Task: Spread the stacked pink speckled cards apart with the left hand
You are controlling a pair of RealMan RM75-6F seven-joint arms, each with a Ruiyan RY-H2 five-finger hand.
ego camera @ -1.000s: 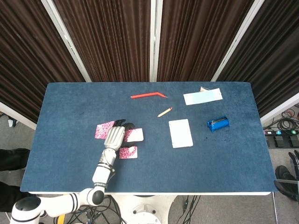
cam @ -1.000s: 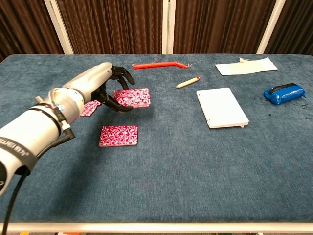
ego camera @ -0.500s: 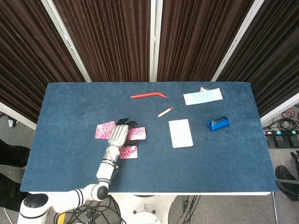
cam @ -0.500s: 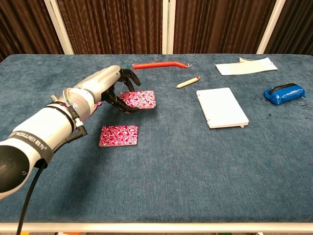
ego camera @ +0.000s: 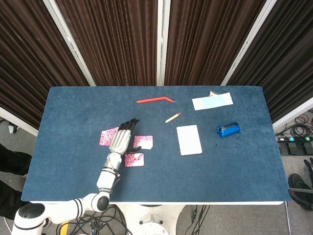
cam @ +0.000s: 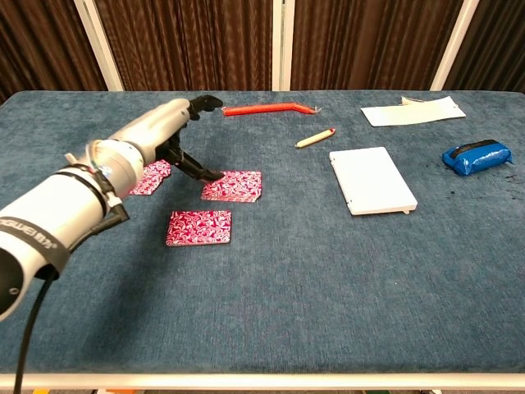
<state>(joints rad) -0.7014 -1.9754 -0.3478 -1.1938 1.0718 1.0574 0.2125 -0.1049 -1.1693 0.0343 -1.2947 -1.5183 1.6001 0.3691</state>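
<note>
Left hand [cam: 168, 131] hovering over 3 pink speckled cards, all lying separate on the blue tabletop [cam: 271, 279]

L to R: far-left card [cam: 150, 177] sits partly behind the forearm in chest view, near card [cam: 199, 227] is closest to the front edge, right card [cam: 233, 185] is just beside the thumb tip, can't tell if it's actually touching. Hand is spread w/ fingers stretched out flat, thumb pointing down, holding nothing afaict. No overlap btwn cards in head view [ego camera: 143, 142]. Past them toward the back: a red bent tool [cam: 267, 108], then a small pencil-ish stick [cam: 315, 138], a white flat pad [cam: 372, 180], a pale paper sheet [cam: 413, 111] at the back and a blue pouch [cam: 476, 157] far right. Right hand not showing in either view.
</note>
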